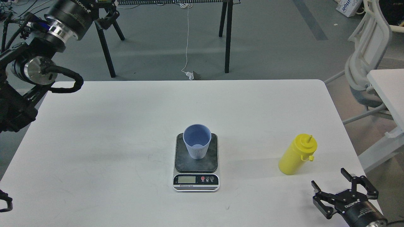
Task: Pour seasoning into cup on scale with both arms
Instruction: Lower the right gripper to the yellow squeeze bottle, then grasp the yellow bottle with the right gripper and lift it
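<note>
The light-blue ribbed cup point(197, 142) stands upright on the dark platform of the scale point(196, 179) at the table's middle. The yellow seasoning bottle point(297, 154) stands upright on the table to the right, nozzle up. My right gripper point(339, 187) is open and empty at the table's front right corner, below and slightly right of the bottle, apart from it. My left gripper point(106, 15) is raised at the far upper left, well away from the cup. It is partly cut off by the top edge, so its fingers cannot be told apart.
The white table point(126, 126) holds only the scale, cup and bottle. A black-legged trestle table point(227, 34) stands on the floor behind. A white chair point(366, 56) and another white table point(391, 91) stand to the right.
</note>
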